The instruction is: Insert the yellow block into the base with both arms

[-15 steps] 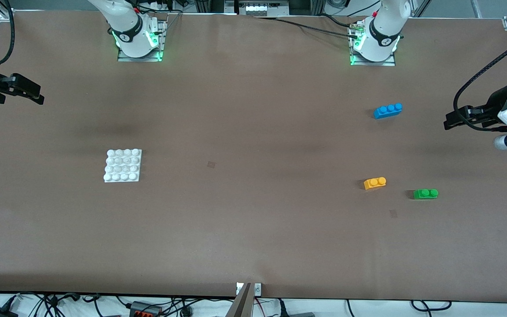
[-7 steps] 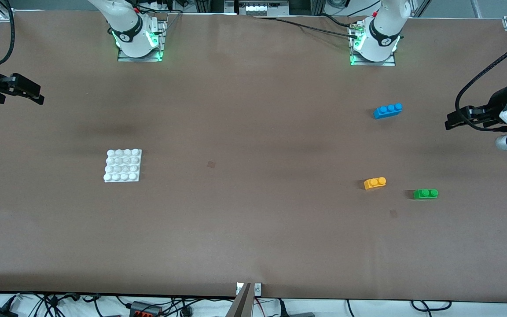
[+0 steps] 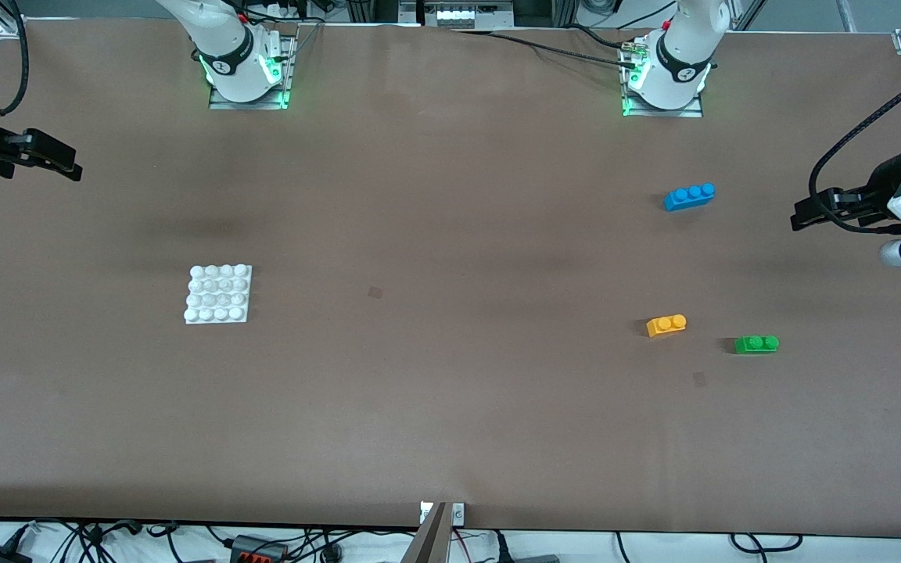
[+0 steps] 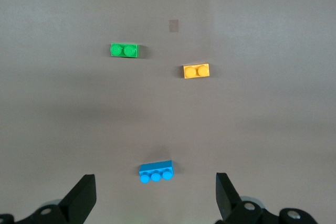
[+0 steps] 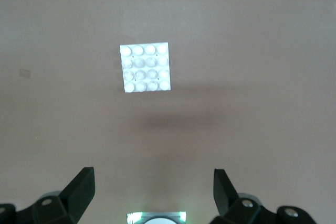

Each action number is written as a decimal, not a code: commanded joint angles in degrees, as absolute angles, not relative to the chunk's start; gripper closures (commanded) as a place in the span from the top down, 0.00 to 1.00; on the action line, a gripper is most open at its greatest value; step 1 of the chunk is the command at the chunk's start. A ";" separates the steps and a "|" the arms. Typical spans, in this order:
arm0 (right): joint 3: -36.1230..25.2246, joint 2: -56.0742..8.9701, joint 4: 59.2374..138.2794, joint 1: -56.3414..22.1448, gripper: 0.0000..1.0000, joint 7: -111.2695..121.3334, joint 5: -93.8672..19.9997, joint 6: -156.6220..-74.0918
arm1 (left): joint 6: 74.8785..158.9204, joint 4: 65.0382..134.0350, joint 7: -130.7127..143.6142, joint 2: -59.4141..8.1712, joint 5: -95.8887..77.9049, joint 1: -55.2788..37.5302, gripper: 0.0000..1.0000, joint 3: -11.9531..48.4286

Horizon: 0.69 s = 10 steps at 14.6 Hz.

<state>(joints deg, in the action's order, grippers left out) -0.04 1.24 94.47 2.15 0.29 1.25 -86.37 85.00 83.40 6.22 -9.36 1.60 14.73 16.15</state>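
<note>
The yellow block (image 3: 666,324) lies on the brown table toward the left arm's end; it also shows in the left wrist view (image 4: 196,71). The white studded base (image 3: 218,293) lies flat toward the right arm's end and shows in the right wrist view (image 5: 145,67). My left gripper (image 3: 802,213) hangs high over the table's end on the left arm's side, open and empty. My right gripper (image 3: 67,168) hangs high over the table's end on the right arm's side, open and empty. Both are far from the block and the base.
A green two-stud brick (image 3: 756,344) lies beside the yellow block, nearer the table's end. A blue three-stud brick (image 3: 689,196) lies farther from the front camera, also visible in the left wrist view (image 4: 156,171). The arm bases (image 3: 243,66) stand along the table's back edge.
The right gripper has shifted slightly up and toward the table's middle in the front view. The left gripper has barely moved. The bricks and base lie still.
</note>
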 commanded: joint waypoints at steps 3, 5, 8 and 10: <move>0.00 0.09 98.59 2.99 1.00 -0.61 1.41 -87.00 | 83.94 82.18 4.83 -9.67 0.09 15.03 1.00 16.00; 0.00 0.17 105.34 2.99 1.00 -0.62 1.14 -96.00 | 83.94 82.18 4.83 -9.67 0.00 15.03 1.00 16.00; 0.17 -1.49 114.93 2.11 1.00 -0.70 0.97 -111.40 | 83.94 82.18 4.92 -9.67 0.00 15.03 1.00 16.00; 0.26 -4.29 118.47 2.20 1.00 0.17 0.97 -119.76 | 83.94 82.18 4.92 -9.67 0.00 15.03 1.00 15.91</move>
